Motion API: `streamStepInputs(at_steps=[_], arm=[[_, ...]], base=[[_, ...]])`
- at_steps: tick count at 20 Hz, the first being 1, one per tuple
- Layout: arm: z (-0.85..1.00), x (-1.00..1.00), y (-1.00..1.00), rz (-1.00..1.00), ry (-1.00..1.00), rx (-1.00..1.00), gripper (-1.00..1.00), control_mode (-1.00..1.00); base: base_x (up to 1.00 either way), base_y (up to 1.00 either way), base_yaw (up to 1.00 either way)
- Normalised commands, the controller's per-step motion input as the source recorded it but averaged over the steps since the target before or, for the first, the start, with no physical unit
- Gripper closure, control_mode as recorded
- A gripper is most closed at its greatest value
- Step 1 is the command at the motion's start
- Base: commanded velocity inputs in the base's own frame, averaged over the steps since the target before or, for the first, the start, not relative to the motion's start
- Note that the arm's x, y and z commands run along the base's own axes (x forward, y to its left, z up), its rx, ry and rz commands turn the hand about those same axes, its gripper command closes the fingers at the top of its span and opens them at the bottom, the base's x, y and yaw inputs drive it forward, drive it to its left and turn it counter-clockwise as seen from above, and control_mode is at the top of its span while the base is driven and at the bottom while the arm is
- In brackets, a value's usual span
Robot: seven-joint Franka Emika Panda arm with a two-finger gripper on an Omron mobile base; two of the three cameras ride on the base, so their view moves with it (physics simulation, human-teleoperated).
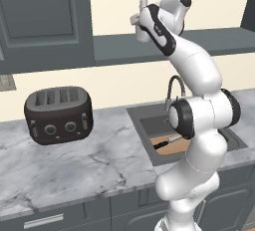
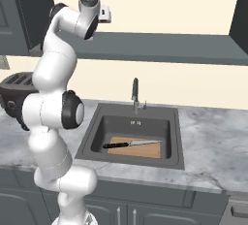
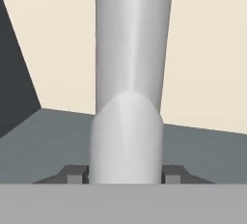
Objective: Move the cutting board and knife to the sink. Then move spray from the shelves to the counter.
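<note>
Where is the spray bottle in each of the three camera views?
Left base view: spray stands on the shelves, top centre, just left of the arm's wrist.
Right base view: hidden behind the arm's wrist at upper left.
Hand view: spray stands up the centre, between the fingertips.
Shared landmark: the dark grey shelves.
</note>
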Motion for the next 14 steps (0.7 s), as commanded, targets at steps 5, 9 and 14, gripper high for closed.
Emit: streamStepInputs(at_steps=[5, 9, 14], arm=[[0.03, -0.54, 0.05, 0.02, -0.07, 0.09, 1.00, -1.00], [0.05, -0.71, 0.02, 0.09, -0.16, 0.02, 1.00, -1.00], [0.00, -0.82, 0.00, 0.17, -0.24, 0.00, 1.00, -1.00]], base=[[0.00, 0.00, 0.00], [0.00, 0.00, 0.00], [0.00, 0.00, 0.00]])
